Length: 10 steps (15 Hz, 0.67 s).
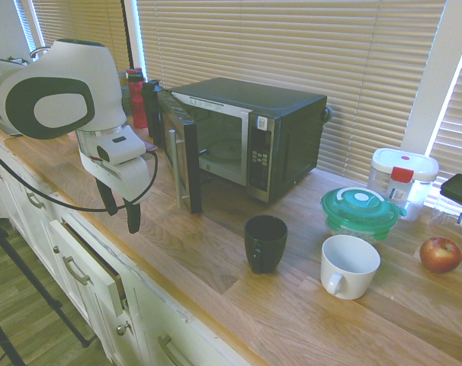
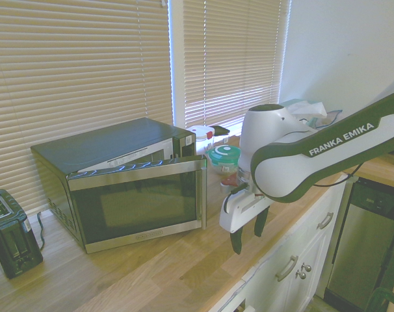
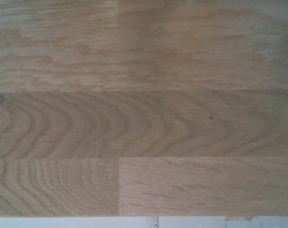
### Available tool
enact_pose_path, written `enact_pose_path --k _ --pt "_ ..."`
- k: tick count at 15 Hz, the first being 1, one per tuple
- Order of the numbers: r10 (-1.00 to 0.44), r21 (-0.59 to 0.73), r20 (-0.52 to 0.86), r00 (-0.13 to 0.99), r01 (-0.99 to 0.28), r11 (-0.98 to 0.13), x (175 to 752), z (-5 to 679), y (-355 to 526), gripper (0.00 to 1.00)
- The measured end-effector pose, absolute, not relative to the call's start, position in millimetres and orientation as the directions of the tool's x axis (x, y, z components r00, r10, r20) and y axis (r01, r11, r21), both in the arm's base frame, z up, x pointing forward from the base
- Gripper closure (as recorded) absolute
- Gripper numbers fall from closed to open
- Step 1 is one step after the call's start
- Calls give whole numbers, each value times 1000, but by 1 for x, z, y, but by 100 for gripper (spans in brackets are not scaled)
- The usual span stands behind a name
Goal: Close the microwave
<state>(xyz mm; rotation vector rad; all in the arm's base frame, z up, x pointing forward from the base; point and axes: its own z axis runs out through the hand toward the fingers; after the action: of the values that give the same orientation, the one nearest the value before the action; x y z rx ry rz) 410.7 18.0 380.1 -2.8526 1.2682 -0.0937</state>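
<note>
Arm [image 2: 327,153] lettered "FRANKA EMIKA"; gripper [image 2: 250,232] fingers parted, nothing between them; beyond, on the wooden counter [image 1: 216,282] near the blinds [image 1: 292,46], black microwave [image 1: 254,133], silver-trimmed, door [image 2: 142,205] ajar, its lower-trim lettering illegible.

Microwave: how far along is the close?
Not closed. The black microwave's dark-glass, steel-trimmed door stands ajar, its interior visible from the first exterior view. Nothing looks done yet. In hand: nothing; the black-fingered pincer is open and empty, in front of the silver bar handle, apart from it. Left: the whole push, until the door meets the frame.
</note>
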Motion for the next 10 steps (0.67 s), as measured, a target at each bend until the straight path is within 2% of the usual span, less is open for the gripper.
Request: enact_pose_path --k 4,10 --pt "-728 -18 47 684 -728 -685 419 377 26 0" --pt "-692 35 116 713 -699 -714 458 431 83 0"
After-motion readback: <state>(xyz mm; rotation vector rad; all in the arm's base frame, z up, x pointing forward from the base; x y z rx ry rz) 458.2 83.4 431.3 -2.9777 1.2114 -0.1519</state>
